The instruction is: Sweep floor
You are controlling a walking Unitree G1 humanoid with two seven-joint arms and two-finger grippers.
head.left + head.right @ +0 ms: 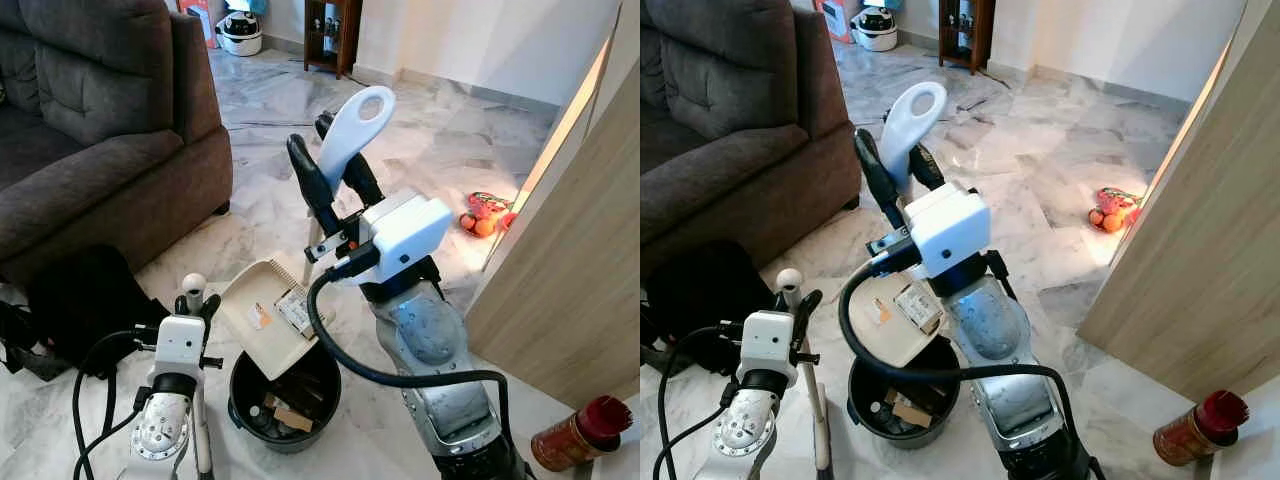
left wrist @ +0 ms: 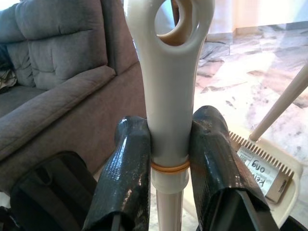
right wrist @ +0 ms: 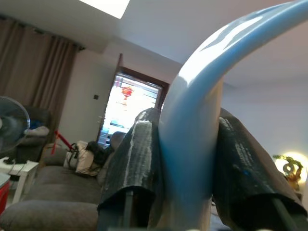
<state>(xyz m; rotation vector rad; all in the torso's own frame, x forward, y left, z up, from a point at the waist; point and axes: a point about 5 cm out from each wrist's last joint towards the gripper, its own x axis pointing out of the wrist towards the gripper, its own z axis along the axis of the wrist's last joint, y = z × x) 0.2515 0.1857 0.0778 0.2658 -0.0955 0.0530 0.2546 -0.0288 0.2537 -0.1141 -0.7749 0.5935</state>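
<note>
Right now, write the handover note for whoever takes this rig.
Left gripper: shut on the broom handle, beside the sofa.
Right gripper: shut on the dustpan handle, raised.
Dustpan: tilted over the black bin on the floor.
Done: some debris lies in the bin.
Left: a small box sits on the pan; probably finish tipping it, then resume sweeping.
</note>
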